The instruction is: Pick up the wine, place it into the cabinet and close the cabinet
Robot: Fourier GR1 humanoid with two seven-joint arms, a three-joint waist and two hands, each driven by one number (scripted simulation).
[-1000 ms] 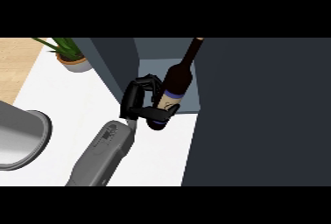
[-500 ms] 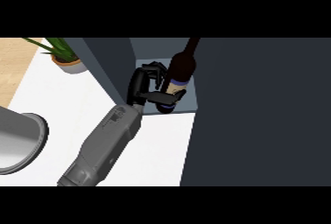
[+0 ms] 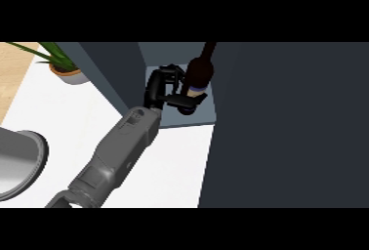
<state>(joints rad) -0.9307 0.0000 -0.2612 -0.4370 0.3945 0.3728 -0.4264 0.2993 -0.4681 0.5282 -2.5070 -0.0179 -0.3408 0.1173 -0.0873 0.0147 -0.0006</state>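
Now the wine (image 3: 199,73) is being gripped w/ curled fingers by the left hand (image 3: 167,90), upright inside the cabinet (image 3: 122,73) opening, near its floor's front edge; door (image 3: 288,127) is standing open just right, little room betw. walls.

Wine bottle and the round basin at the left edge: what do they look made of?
The wine bottle looks like dark glass, smooth, with a pale label band near its base. The basin looks like brushed grey metal, judging by its soft sheen. Neither is certain from this view.
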